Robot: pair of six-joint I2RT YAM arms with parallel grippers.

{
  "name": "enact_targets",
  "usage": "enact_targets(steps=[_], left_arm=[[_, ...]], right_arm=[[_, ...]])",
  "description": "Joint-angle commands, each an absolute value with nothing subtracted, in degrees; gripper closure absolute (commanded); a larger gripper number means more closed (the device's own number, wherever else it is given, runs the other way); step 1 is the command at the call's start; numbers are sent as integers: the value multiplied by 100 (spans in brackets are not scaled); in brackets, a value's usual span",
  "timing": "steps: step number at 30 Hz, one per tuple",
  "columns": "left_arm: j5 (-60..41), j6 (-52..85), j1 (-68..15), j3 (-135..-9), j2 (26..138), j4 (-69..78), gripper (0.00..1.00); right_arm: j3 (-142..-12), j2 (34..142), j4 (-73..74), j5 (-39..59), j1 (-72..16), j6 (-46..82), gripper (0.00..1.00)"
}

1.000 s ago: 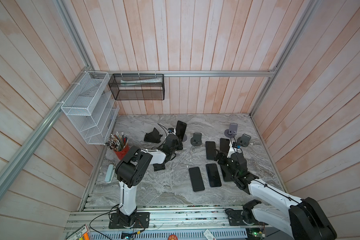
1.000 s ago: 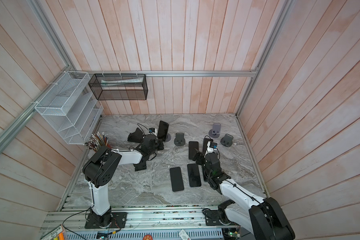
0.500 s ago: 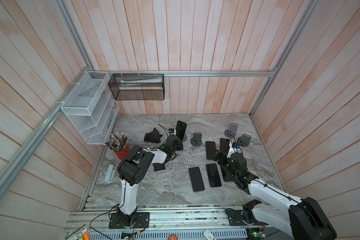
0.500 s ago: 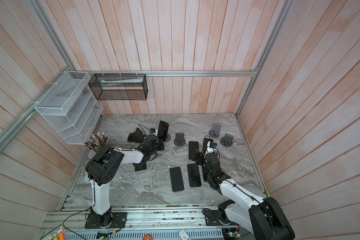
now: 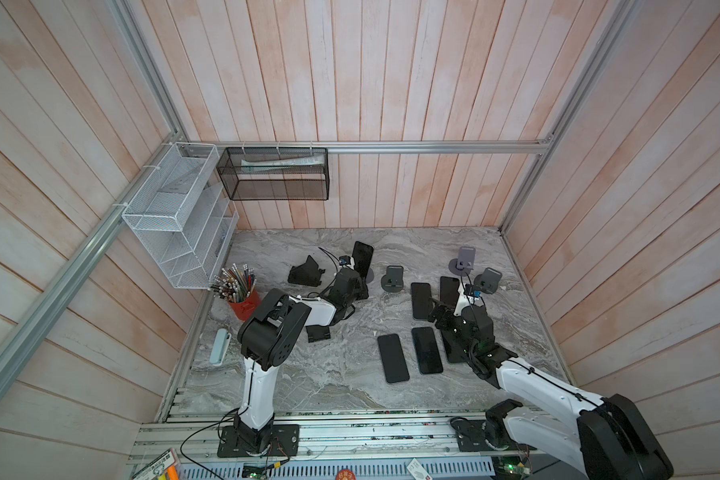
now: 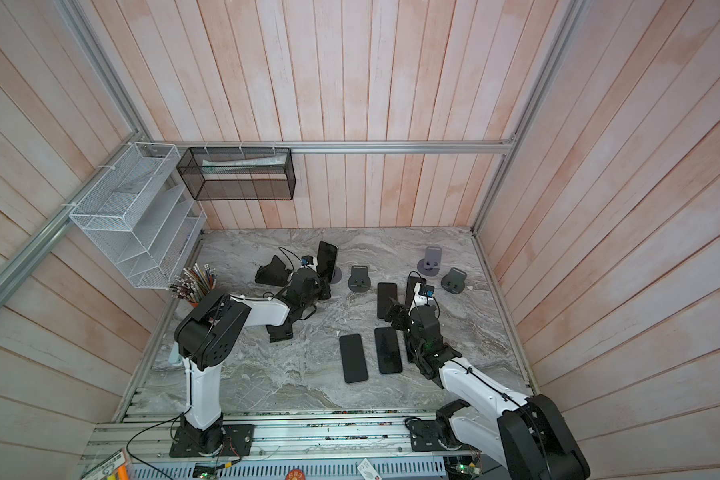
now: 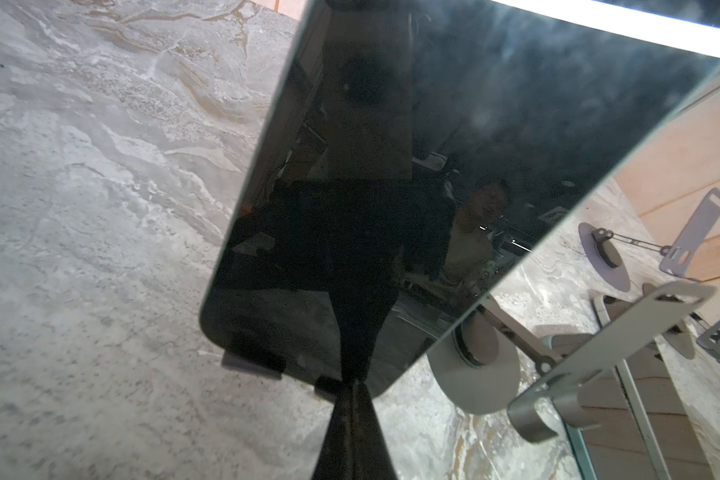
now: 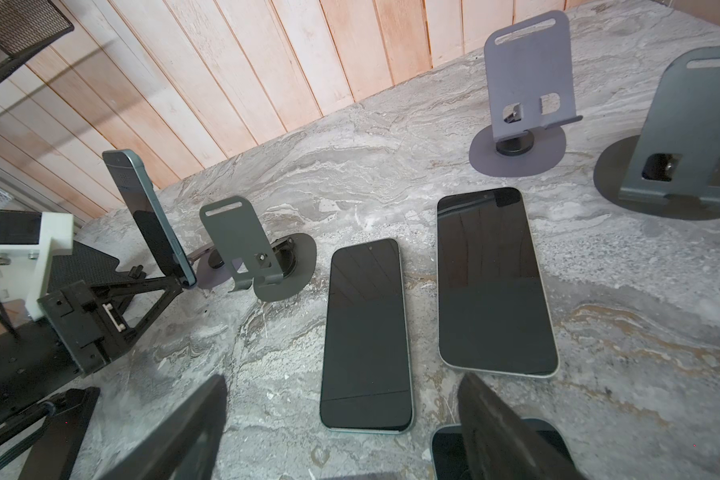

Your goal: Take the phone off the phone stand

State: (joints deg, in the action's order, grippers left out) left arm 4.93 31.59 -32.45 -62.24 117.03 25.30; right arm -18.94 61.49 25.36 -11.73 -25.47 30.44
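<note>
- Left arm extends low and forward, its left gripper with jaws pressed shut.
- Right arm reaches forward, right gripper jaws spread wide.

Phone: glossy black glass, mirror-like. Spare stand: matt grey metal. Table: smooth, marble-patterned grey. Walls: pale wooden planks. Basket: white wire mesh.

Phone sits in phone stand, back-centre of desk. Empty stand just right of it, two more stands further right. Flat phones lie in front of the stands. Pencil cup at left edge, folding stand between cup and phone.
</note>
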Motion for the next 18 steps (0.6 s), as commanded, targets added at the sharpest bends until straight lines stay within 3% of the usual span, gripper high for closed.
enact_targets(steps=[1, 18], left_arm=[[508, 3173, -3297, -6441, 11900, 2558, 100], [641, 3173, -3401, -6601, 11992, 2520, 100]], right_arm=[[-1832, 6126, 2654, -1176, -2583, 3094, 13], [-1828, 6059, 2643, -1210, -2584, 3103, 13]])
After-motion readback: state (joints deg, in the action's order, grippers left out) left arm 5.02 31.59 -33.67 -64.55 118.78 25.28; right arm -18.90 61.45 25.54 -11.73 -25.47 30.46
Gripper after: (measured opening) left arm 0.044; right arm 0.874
